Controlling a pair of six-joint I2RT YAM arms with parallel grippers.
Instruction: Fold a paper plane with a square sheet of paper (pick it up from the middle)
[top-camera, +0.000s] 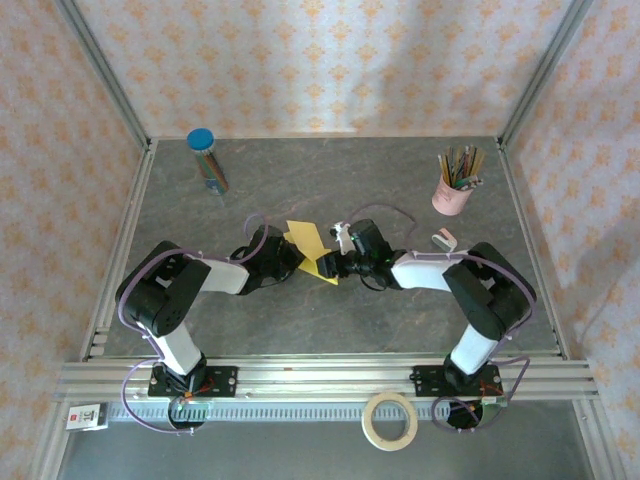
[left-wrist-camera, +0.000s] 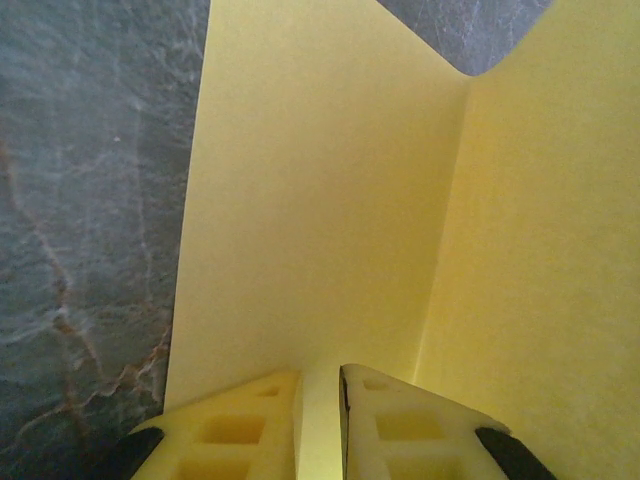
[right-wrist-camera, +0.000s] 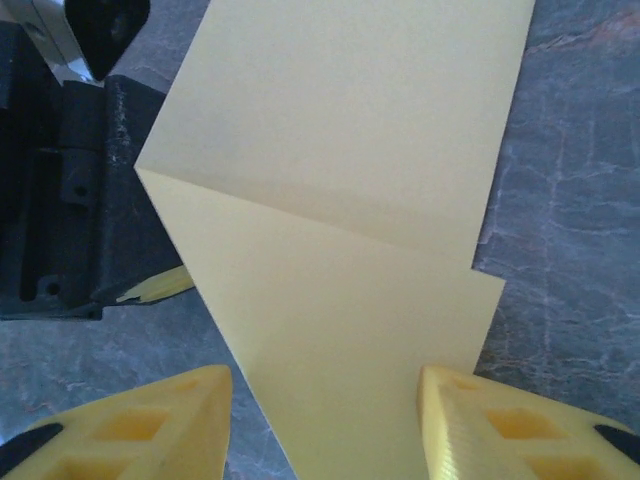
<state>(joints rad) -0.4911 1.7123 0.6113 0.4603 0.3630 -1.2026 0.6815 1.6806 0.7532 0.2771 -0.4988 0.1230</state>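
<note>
The left jaws pinch the yellow sheet (left-wrist-camera: 320, 200), likely anchoring it.
The right jaws stand wide astride it, gripping nothing.

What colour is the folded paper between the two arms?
Plain yellow; the thin folded paper sheet shows best in the right wrist view.

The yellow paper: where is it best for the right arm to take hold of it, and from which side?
Probably the near edge of the yellow paper, where it lies between the open right fingers. Come from the right arm's own side, opposite the left fingers, which pinch the sheet. A thin sheet lets fingers reach both faces only at an edge.
</note>
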